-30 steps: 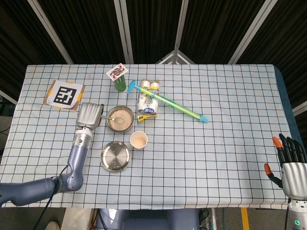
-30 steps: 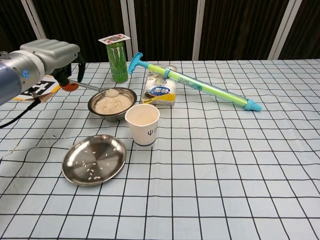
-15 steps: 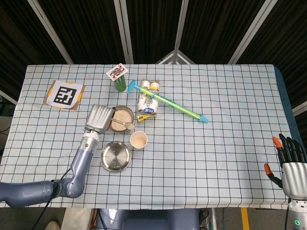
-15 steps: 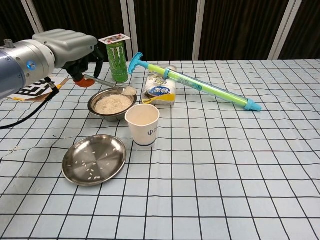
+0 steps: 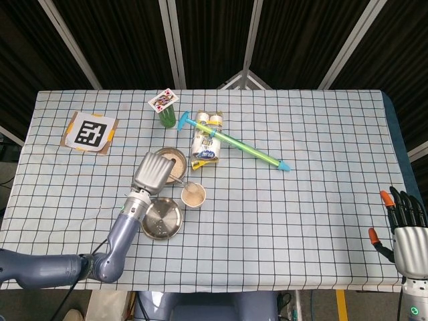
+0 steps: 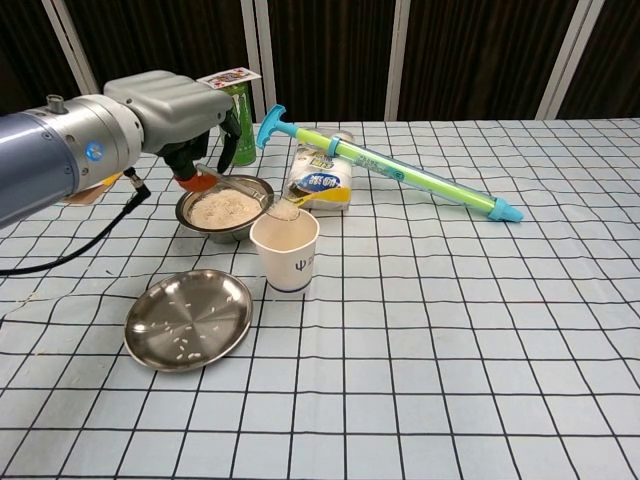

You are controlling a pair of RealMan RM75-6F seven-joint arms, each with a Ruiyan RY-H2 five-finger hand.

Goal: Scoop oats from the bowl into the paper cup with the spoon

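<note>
My left hand [image 5: 153, 172] [image 6: 185, 110] grips a metal spoon [image 6: 262, 201] by its handle. The spoon's tip [image 5: 192, 186] hangs over the rim of the white paper cup [image 5: 194, 196] [image 6: 285, 249], which holds oats. Just behind the cup stands the steel bowl of oats [image 6: 224, 208], partly hidden by my hand in the head view [image 5: 175, 160]. My right hand [image 5: 403, 231] rests far off at the table's lower right corner, fingers spread and holding nothing.
A flat steel plate [image 6: 188, 318] with a few stray oats lies in front of the bowl. Behind stand a green can [image 6: 238, 125] topped with a playing card, a snack pack [image 6: 320, 183] and a long green-blue water squirter [image 6: 400, 173]. A marker card [image 5: 89, 132] lies far left.
My left hand carried the loaded spoon rightward from above the bowl to the paper cup's rim. The right hand stayed still.
</note>
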